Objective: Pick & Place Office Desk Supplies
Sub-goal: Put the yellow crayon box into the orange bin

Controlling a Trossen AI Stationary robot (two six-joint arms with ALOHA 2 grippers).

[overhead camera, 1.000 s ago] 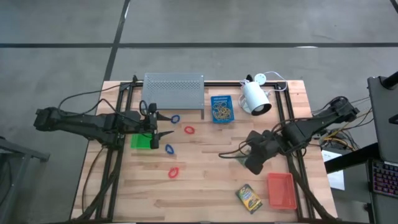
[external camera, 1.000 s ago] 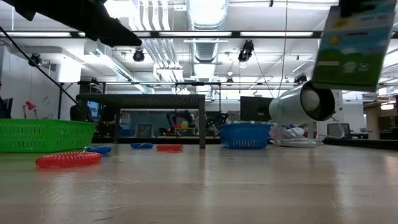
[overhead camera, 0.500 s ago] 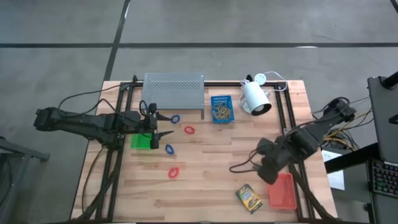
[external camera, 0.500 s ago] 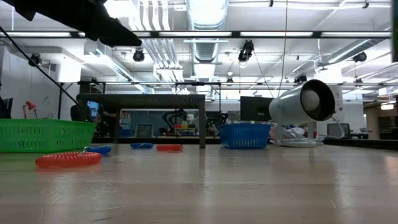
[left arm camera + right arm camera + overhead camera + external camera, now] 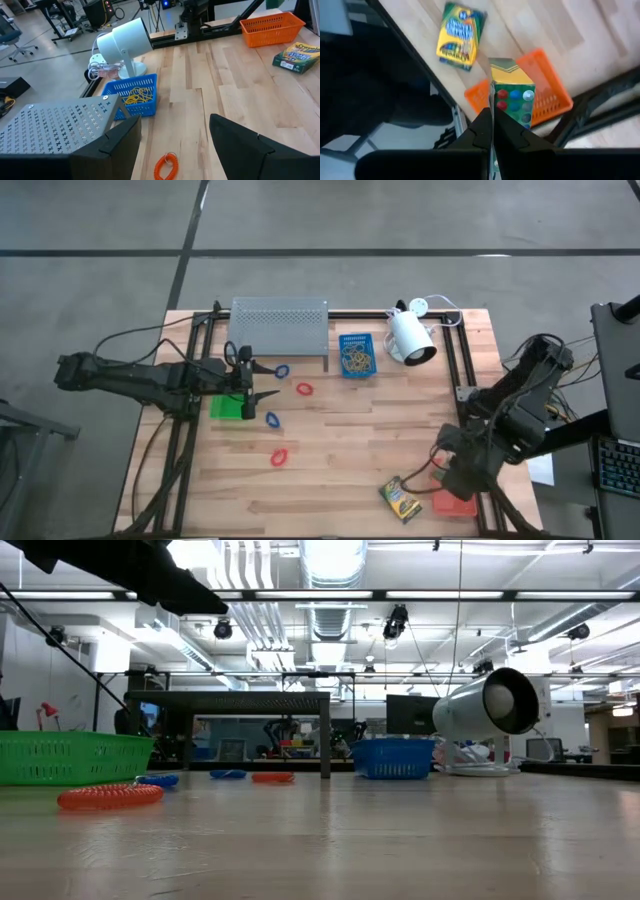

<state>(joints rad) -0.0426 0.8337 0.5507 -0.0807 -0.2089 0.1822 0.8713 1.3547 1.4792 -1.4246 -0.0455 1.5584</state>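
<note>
my right gripper point(image 5: 492, 131) was pinched on a light, stiff crayon box point(image 5: 512, 95) by its thin edge, above the orange tray point(image 5: 547, 100) at the table's front right corner; left gripper point(image 5: 262, 394) gaped idle.

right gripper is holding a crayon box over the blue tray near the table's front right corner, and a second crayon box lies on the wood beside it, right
Not quite: the tray under the right gripper is orange, not blue. The right wrist view shows the held crayon box above the orange tray, with the second crayon box flat on the wood beside it. The blue tray sits at the back, next to the white lamp.
</note>
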